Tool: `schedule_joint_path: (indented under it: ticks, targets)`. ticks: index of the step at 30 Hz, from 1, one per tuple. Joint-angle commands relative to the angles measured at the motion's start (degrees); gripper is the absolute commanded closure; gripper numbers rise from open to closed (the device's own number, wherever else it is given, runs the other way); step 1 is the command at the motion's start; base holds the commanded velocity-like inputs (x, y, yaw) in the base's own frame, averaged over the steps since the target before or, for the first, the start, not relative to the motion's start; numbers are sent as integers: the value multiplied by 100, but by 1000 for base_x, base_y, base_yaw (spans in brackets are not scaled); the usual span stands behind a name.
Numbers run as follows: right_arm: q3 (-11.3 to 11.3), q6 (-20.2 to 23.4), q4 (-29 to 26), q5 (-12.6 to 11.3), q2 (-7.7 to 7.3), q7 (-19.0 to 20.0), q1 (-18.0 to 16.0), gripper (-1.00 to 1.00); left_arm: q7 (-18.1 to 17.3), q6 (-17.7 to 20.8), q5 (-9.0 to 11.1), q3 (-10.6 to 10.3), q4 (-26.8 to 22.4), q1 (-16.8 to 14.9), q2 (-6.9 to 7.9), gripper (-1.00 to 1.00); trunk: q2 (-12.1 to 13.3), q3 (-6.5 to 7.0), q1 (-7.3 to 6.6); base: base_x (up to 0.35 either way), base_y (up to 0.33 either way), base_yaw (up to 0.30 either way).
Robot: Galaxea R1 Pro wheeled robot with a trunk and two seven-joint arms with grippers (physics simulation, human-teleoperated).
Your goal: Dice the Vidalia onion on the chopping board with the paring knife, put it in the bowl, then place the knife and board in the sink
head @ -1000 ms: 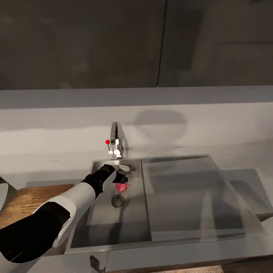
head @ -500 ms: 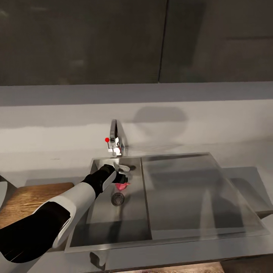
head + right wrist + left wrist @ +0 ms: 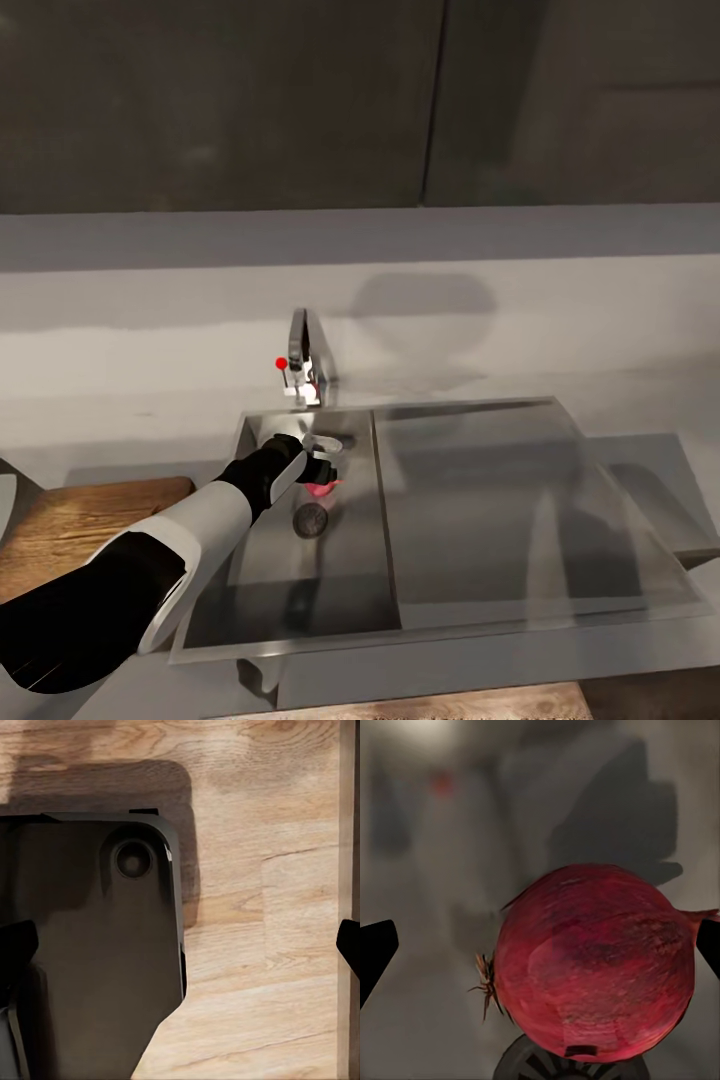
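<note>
While the left gripper (image 3: pixel 322 470) hangs in the sink (image 3: pixel 300 590), its wide-open jaws flank the onion (image 3: pixel 596 964), gripping nothing.

- Left gripper (image 3: pixel 322 470) reaches into the rectangular grey steel sink (image 3: pixel 300 590), apparently touching a small red onion (image 3: pixel 320 488).
- Brown wood-grain chopping board (image 3: pixel 80 525) lies left.

The countertop (image 3: pixel 120 455) carries the sink (image 3: pixel 470 500) and, beside it, the chopping board (image 3: pixel 80 530)

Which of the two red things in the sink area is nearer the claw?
The onion, lying in the basin right at the left claw; the tap's small red knob sits higher, behind the basin.
</note>
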Motion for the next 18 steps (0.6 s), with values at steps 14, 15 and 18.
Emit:
schedule_joint_path:
  ticks: [14, 15, 18]
  targets:
    - [-28, -19, 10, 61, -2, -34, -5, -100, 46, 24, 62, -38, -6, -4, 2, 100, -11, -94, 3, 0, 0, 0]
    - [-28, -17, 10, 61, -2, -34, -5, -100, 46, 24, 62, -38, -7, -4, 2, 100, -11, -94, 3, 0, 0, 0]
    - [-28, -16, 10, 61, -2, -34, -5, -100, 46, 24, 62, -38, -8, -4, 2, 100, -11, -95, 3, 0, 0, 0]
